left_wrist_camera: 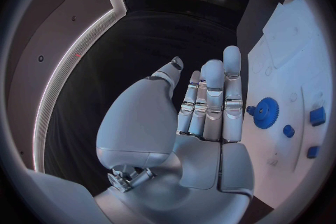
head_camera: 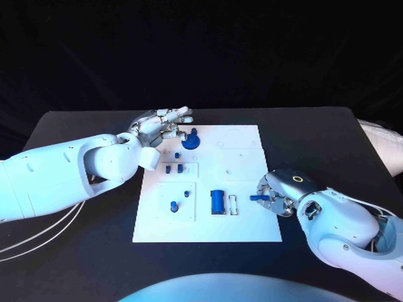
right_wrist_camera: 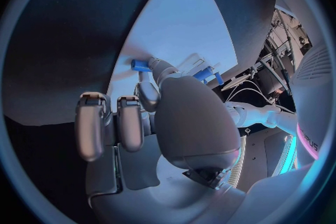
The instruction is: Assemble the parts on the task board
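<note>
The white task board (head_camera: 247, 223) lies in the middle of the black table. My left hand (head_camera: 164, 124) hovers over the board's far left corner with its fingers stretched out and close together, holding nothing. A blue gear (head_camera: 191, 141) stands just beside its fingertips; the left wrist view shows the flat left hand (left_wrist_camera: 210, 106) close to the gear (left_wrist_camera: 266, 112). My right hand (head_camera: 279, 192) is at the board's right edge and pinches a small blue part (head_camera: 256, 197). The right wrist view shows that part (right_wrist_camera: 140, 65) at the fingertips (right_wrist_camera: 158, 68) over the board.
A blue cylinder (head_camera: 218, 201) lies in the near middle of the board beside a narrow slot (head_camera: 232, 204). Small blue pegs (head_camera: 174, 169) stand in the left-hand recesses, with two more (head_camera: 175, 206) nearer me. White cables (head_camera: 29, 236) trail under the left arm.
</note>
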Action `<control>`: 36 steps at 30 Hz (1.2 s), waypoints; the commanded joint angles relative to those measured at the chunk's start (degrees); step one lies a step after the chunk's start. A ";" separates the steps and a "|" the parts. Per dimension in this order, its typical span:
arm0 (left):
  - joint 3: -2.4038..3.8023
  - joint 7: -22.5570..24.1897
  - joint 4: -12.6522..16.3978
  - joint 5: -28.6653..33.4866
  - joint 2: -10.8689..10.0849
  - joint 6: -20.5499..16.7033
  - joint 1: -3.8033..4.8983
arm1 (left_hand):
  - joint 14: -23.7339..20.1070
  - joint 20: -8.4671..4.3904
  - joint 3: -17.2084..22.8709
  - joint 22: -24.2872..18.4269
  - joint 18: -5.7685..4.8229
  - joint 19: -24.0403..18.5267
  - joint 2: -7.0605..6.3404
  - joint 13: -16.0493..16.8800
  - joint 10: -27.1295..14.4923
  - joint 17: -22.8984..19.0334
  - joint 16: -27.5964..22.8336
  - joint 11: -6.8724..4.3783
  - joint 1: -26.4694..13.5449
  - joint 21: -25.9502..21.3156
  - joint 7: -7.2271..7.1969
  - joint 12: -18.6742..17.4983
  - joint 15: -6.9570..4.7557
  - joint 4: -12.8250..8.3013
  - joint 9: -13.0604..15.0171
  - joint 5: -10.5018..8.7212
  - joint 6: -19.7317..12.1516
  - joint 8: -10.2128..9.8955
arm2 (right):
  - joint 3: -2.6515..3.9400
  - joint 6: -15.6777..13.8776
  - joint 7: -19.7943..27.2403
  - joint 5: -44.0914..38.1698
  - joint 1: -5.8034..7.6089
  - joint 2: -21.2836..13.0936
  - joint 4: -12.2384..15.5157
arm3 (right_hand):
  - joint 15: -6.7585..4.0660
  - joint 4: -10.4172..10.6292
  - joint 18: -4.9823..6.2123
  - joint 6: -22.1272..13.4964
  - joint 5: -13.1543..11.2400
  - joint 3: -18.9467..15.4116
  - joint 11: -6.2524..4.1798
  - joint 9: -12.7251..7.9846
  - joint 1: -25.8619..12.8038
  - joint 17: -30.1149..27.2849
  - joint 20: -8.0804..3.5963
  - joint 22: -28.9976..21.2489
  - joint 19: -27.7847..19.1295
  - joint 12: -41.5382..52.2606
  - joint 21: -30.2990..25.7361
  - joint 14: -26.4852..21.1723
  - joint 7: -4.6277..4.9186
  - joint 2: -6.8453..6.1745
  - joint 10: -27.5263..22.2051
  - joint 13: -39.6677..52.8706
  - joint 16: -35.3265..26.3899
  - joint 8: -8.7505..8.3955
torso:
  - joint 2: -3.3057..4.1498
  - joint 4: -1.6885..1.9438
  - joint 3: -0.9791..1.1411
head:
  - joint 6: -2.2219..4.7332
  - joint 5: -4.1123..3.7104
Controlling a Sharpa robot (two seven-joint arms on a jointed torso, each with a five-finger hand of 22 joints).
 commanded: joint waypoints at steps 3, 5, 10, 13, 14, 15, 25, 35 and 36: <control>0.04 0.24 0.17 -0.06 0.02 1.00 -0.01 | -0.55 0.54 -0.25 -0.09 0.57 0.03 0.46 0.05 -0.41 -0.05 0.20 -0.04 -0.07 -0.37 0.01 0.40 -0.02 0.07 0.02 0.34 -0.50 0.36 | -0.57 -5.07 -1.33 14.60 -0.81 -0.36 0.01 | 0.04 1.34 -0.61 0.26 0.39 1.20 -0.18 0.49 -3.90 2.66 -0.02 1.74 0.22 0.12 0.03 3.79 -0.11 -0.50 0.64 0.68 -0.09 0.08 | -0.01 -0.03 -0.02 | -0.02 0.08; 0.04 0.24 0.18 -0.06 0.01 1.00 -0.01 | -0.55 0.54 -0.25 -0.09 0.57 0.03 0.46 0.05 -0.41 -0.05 0.20 -0.04 -0.07 -0.37 0.01 0.40 -0.02 0.07 0.02 0.34 -0.50 0.36 | -0.34 -7.49 -1.24 17.52 -0.65 -0.50 0.54 | 0.02 1.86 -0.63 0.34 0.62 1.41 -0.19 0.63 -4.98 2.81 -0.04 1.86 0.29 0.29 0.10 3.83 -0.13 -0.84 0.79 0.83 -0.02 0.06 | 0.04 -0.01 0.00 | -0.01 0.10; 0.04 0.25 0.21 -0.06 0.03 1.04 -0.01 | -0.55 0.54 -0.25 -0.09 0.57 0.03 0.46 0.05 -0.41 -0.05 0.20 -0.04 -0.07 -0.37 0.01 0.40 -0.02 0.07 0.02 0.34 -0.50 0.36 | -0.06 -11.00 -1.06 23.28 -0.16 -0.61 1.56 | -0.03 2.47 -0.66 0.59 1.07 1.69 -0.25 0.86 -6.36 2.68 -0.08 2.03 0.36 0.69 0.19 3.82 -0.22 -1.31 1.09 1.17 -0.09 0.06 | 0.03 -0.03 -0.01 | -0.04 0.11; 0.04 0.25 0.24 -0.06 0.03 1.04 -0.01 | -0.55 0.54 -0.25 -0.09 0.57 0.03 0.46 0.05 -0.41 -0.05 0.20 -0.04 -0.07 -0.37 0.01 0.40 -0.02 0.07 0.02 0.34 -0.50 0.36 | 0.01 -11.53 -1.01 26.00 0.00 -0.51 1.94 | -0.09 2.61 -0.68 0.72 2.12 1.88 -0.31 1.03 -6.97 2.77 -0.14 2.12 0.41 0.80 0.25 3.84 -0.29 -1.61 1.21 1.29 -0.06 0.03 | 0.06 0.00 -0.02 | -0.13 0.14; 0.04 0.24 0.24 -0.06 0.04 1.04 -0.01 | -0.55 0.54 -0.25 -0.09 0.57 0.03 0.46 0.05 -0.41 -0.05 0.20 -0.04 -0.07 -0.37 0.01 0.40 -0.02 0.07 0.02 0.34 -0.50 0.36 | 0.02 -11.54 -0.99 26.63 0.02 -0.45 1.99 | -0.10 2.62 -0.67 0.74 2.32 1.91 -0.32 1.06 -7.05 2.78 -0.15 2.12 0.41 0.88 0.25 3.84 -0.30 -1.65 1.26 1.36 -0.05 0.03 | 0.06 0.00 -0.02 | -0.13 0.14; 0.04 0.24 0.25 -0.06 0.04 1.04 -0.01 | -0.55 0.54 -0.25 -0.09 0.57 0.03 0.46 0.05 -0.41 -0.05 0.20 -0.04 -0.07 -0.37 0.01 0.40 -0.02 0.07 0.02 0.34 -0.50 0.36 | 0.03 -11.50 -0.98 27.19 0.04 -0.37 2.02 | -0.11 2.64 -0.68 0.78 2.55 1.93 -0.33 1.09 -7.16 2.82 -0.16 2.14 0.42 0.94 0.25 3.85 -0.31 -1.68 1.30 1.41 -0.03 0.03 | 0.05 -0.01 -0.03 | -0.16 0.15; 0.04 0.20 0.32 -0.06 0.08 1.07 0.00 | -0.55 0.54 -0.25 -0.09 0.57 0.03 0.46 0.05 -0.41 -0.05 0.20 -0.04 -0.07 -0.37 0.01 0.40 -0.02 0.07 0.02 0.34 -0.50 0.36 | -0.01 -10.14 -0.85 30.51 0.06 1.12 1.59 | -0.12 4.27 -0.73 1.36 6.76 0.31 -0.34 1.69 -10.85 3.15 -0.11 2.36 0.52 1.86 0.37 3.93 -0.37 -1.84 2.04 2.22 0.12 0.04 | 0.05 0.04 0.01 | -0.15 -0.28; 0.04 0.18 0.33 -0.06 0.12 1.13 0.00 | -0.55 0.54 -0.25 -0.09 0.57 0.03 0.46 0.05 -0.41 -0.05 0.20 -0.04 -0.07 -0.37 0.01 0.40 -0.02 0.07 0.02 0.34 -0.50 0.36 | -0.07 -10.97 -0.73 31.08 0.02 2.69 1.23 | -0.20 4.92 -0.74 1.65 8.64 -1.29 -0.46 1.96 -12.17 3.32 -0.12 2.45 0.56 2.21 0.41 3.97 -0.52 -1.79 2.36 2.54 0.21 0.04 | 0.03 0.01 -0.03 | -0.26 0.11; 0.04 0.17 0.34 -0.06 0.13 1.14 0.00 | -0.55 0.54 -0.25 -0.09 0.57 0.03 0.46 0.05 -0.41 -0.05 0.20 -0.04 -0.07 -0.37 0.01 0.40 -0.02 0.07 0.02 0.34 -0.50 0.36 | -0.07 -10.97 -0.72 31.05 0.02 2.82 1.19 | -0.21 4.94 -0.73 1.65 8.71 -1.38 -0.46 1.98 -12.21 3.36 -0.13 2.43 0.55 2.21 0.40 3.97 -0.52 -1.79 2.37 2.55 0.24 0.03 | 0.05 -0.01 -0.01 | -0.26 0.16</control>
